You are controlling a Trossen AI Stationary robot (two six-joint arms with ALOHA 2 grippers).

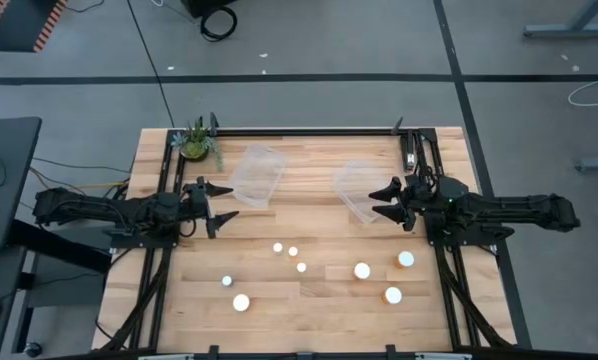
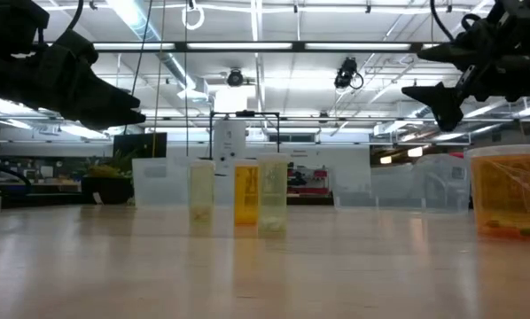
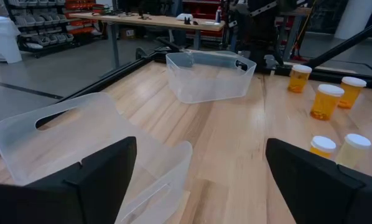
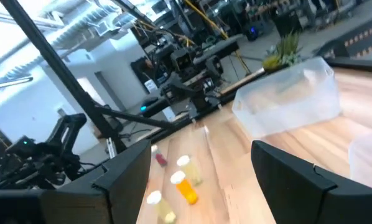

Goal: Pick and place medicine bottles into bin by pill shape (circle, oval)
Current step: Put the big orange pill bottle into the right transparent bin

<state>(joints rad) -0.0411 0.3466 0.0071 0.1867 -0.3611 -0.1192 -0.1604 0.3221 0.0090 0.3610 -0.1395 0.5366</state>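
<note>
Here both clear bins hold nothing, bottles on the table, both end effectors spread.

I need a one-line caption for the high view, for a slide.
Both grippers, left and right, hang open beside two clear bins, with eight bottles standing on the table.

No readable text, label or number anywhere; bottle labels too blurred to read
</note>
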